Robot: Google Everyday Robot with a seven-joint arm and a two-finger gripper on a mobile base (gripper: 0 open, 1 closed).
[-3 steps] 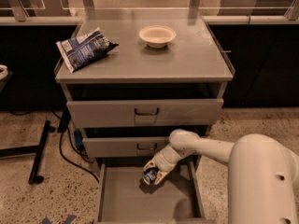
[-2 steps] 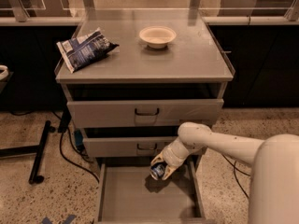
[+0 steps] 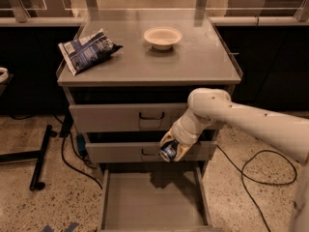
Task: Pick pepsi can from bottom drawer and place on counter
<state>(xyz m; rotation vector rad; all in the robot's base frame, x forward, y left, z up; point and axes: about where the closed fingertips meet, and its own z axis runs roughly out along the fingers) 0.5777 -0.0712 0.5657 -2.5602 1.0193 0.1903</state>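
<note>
My gripper [image 3: 173,149] is shut on the pepsi can [image 3: 168,152], a small dark blue can with a silver end. It holds the can in the air in front of the middle drawer, above the open bottom drawer [image 3: 153,200]. The bottom drawer's grey floor is bare. The counter [image 3: 193,62] is the flat grey top of the cabinet, well above the can. My white arm reaches in from the right.
A blue-and-white snack bag [image 3: 87,50] lies on the counter's left side and a cream bowl [image 3: 162,36] sits at its back middle. Two shut drawers with black handles [image 3: 151,115] are below the counter. Black cables [image 3: 251,178] lie on the floor at the right and left.
My gripper has lifted the pepsi can up out of the bottom drawer, to the height of the middle drawer. The arm has risen with it.
</note>
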